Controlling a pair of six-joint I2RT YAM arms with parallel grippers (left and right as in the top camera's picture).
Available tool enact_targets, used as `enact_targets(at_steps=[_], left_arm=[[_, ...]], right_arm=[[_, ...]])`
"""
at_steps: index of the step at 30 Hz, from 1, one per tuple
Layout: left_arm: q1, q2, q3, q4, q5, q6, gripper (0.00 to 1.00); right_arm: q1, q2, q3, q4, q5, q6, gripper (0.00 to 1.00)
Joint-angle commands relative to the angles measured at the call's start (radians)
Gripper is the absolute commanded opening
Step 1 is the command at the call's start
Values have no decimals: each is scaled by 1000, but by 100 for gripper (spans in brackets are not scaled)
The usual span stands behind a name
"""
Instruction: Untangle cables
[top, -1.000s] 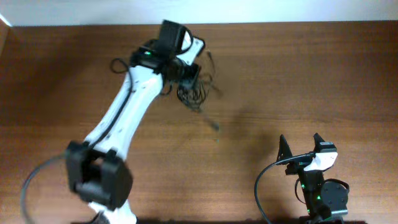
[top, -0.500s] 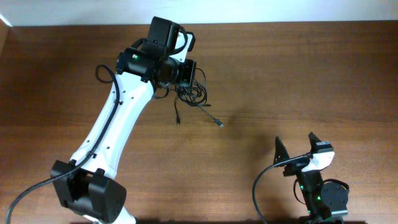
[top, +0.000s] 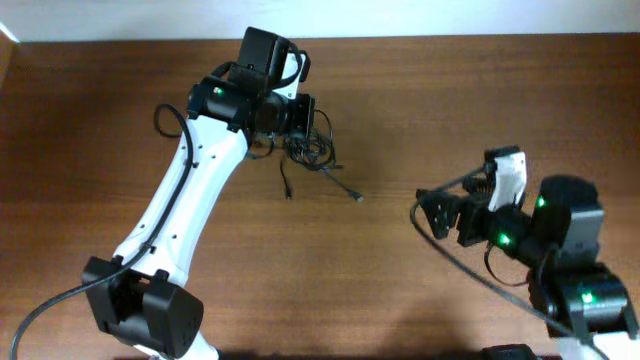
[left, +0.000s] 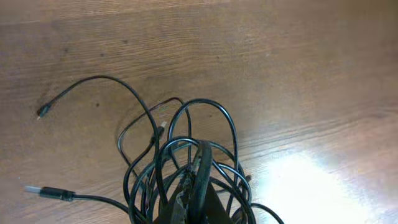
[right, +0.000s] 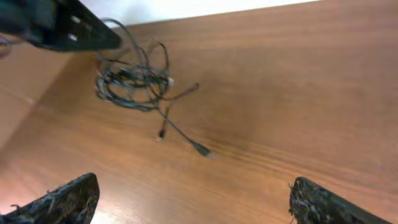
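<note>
The cables (top: 312, 152) are a clump of thin black wires at the back middle of the table, with two loose ends and plugs trailing toward the front. My left gripper (top: 300, 118) is shut on the clump; in the left wrist view the loops (left: 186, 155) hang around the closed fingers (left: 198, 186), and plug ends hang above the wood at left. My right gripper (top: 432, 212) is open and empty, well to the right of the clump. The right wrist view shows the cables (right: 130, 78) far ahead, its fingers (right: 193, 202) wide apart.
The table (top: 450, 110) is brown wood with a white wall along its back edge. The left arm (top: 180, 210) runs diagonally from the front left. The right arm's base (top: 580, 290) sits at the front right.
The right arm has swung up and out toward the table's middle, its gripper now pointing left. The left gripper moved slightly left with the clump earlier, then held still.
</note>
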Motion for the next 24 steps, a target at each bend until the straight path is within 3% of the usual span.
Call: enact_targets(at_steps=[1,4,6,7,8,12,15,18,24], left_arm=[[0,-8,10,2,53,-164,0],[0,-8,10,2,172,-189,0],[0,-8,10,2,252,-189,0],[0,-8,10,1,254,-189,0],[0,-8,10,1,254,-189,0],[0,-8,10,3,198,-189,0],[0,-8,9,21,143,-180,0],[0,-8,9,32,84,-150,0],[0,-8,9,32,85,-150,0]], right_arm=[[-3,86,59,37,-200,5,99],[-3,196,59,150,-339,126,99],[5,290,59,220,-346,322,89],[42,346,59,266,-336,383,79],[72,375,59,288,-309,472,75],[147,475,59,426,-253,892,70],[190,570,59,460,-272,991,67],[232,657,59,616,-317,1092,60],[233,701,59,665,-283,1112,41]])
